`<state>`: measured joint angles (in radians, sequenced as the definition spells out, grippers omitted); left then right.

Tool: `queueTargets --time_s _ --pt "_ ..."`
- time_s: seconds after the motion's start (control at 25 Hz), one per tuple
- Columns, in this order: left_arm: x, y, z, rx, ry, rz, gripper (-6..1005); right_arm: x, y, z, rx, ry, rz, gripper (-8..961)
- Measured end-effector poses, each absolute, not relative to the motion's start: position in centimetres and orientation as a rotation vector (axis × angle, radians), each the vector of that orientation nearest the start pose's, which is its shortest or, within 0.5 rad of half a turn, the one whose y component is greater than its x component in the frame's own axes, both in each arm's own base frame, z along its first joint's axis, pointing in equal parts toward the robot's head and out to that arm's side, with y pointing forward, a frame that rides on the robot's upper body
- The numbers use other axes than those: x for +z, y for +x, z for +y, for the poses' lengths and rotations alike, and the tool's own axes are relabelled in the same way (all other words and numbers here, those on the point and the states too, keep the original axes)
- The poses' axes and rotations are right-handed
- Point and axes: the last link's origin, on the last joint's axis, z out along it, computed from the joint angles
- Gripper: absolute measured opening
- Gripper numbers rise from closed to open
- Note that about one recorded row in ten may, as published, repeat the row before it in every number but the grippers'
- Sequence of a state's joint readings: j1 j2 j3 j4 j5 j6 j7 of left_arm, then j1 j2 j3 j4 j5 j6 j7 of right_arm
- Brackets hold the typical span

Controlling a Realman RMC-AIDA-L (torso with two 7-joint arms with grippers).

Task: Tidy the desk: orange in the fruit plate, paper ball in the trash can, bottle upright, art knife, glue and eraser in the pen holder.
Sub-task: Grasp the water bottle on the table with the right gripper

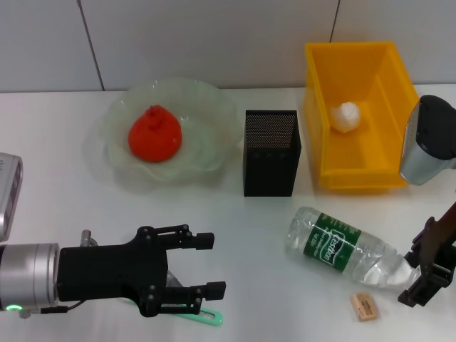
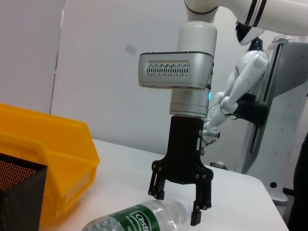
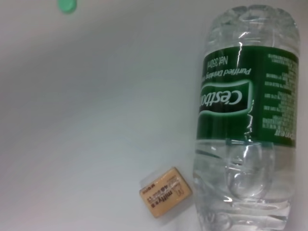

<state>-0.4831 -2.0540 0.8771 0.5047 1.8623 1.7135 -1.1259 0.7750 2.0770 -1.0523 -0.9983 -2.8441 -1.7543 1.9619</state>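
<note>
A: What's on the left?
B: The left tool (image 1: 203,265) hangs fairly high over the worktop (image 1: 71,192), fingers spread, above a green-handled item (image 1: 206,317). The orange (image 1: 154,133) sits in the fruit plate (image 1: 206,149).
A: And rightward?
B: The pen holder (image 1: 271,152), the paper ball (image 1: 347,116) in the yellow bin (image 1: 324,78), the bottle (image 1: 342,247) lying down, the eraser (image 1: 364,306) beside it, and the right tool (image 2: 180,202) spread at its neck.

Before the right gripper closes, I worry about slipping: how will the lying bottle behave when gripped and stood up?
The bottle lies on its round side, so it may roll when nudged. Its clear, thin-looking wall probably flexes under the right gripper, whose fingers are open. It looks to have water in it, so likely not so light.
</note>
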Motion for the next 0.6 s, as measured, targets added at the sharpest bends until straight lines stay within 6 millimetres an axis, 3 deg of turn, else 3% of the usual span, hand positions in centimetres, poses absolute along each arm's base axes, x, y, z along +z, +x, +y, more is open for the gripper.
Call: queueTargets --time_s 0.28,0.48,0.6 --pt "-2.68 -25.75 28.12 -0.893 -2.928 -0.371 769 1.58 23.07 35.32 -0.885 -2.903 0.655 737" --pt "-2.72 -25.74 28.09 -0.894 -2.928 -0.371 769 1.61 23.2 35.31 -0.904 -2.896 0.653 554" --pt "-2.72 -25.76 28.07 -0.895 -2.927 -0.372 769 1.6 23.21 35.32 -0.903 -2.895 0.653 504"
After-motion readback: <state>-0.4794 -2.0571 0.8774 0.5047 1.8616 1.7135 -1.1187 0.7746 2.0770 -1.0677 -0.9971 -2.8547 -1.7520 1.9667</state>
